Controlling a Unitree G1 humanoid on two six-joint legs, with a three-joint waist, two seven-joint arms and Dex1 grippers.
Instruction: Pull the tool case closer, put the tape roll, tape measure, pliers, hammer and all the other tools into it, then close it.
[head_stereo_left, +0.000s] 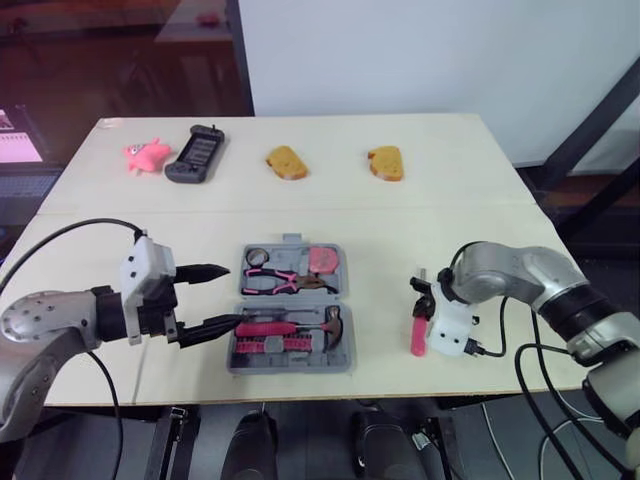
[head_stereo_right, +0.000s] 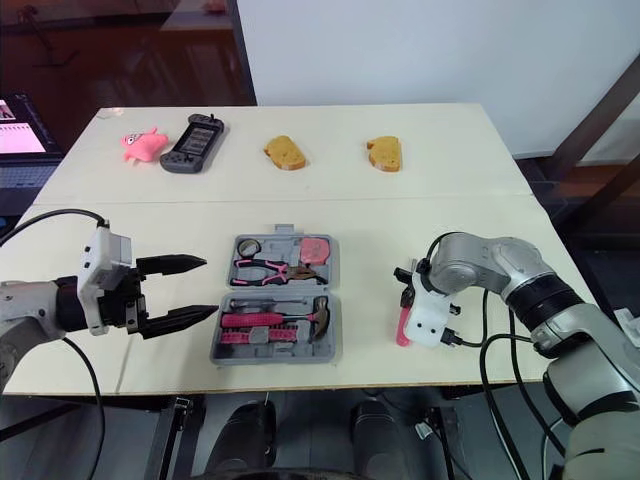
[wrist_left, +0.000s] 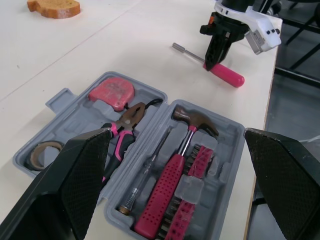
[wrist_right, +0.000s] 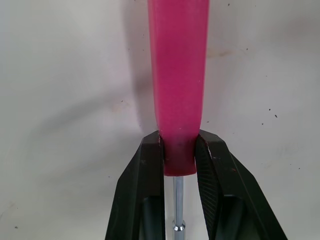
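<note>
The right pincer (wrist_right: 178, 150) clamps the screwdriver (wrist_right: 178, 75) on the desk (head_stereo_left: 420, 220). The left pincer (head_stereo_left: 230, 296) gapes wide beside the case (head_stereo_left: 290, 368).

Bright even light over the pale table (head_stereo_left: 450, 200), soft grey shadow beside the screwdriver handle (wrist_right: 177, 75) just ahead of the right gripper (wrist_right: 178, 145), mild sheen along it, dim dark room well beyond the left gripper (head_stereo_left: 232, 294).

Both arms are rounded silver-grey shells, the left arm (head_stereo_left: 35, 325) dotted with small dark screw holes, the right arm (head_stereo_left: 515, 270) banded black at a joint. Each wrist carries a white boxy housing (head_stereo_left: 143, 268) with thin black cables (head_stereo_left: 100, 221) looping from it. The left hand (head_stereo_left: 226, 296) and right hand (wrist_right: 178, 137) each have two tapering black fingers, finely textured inside
</note>
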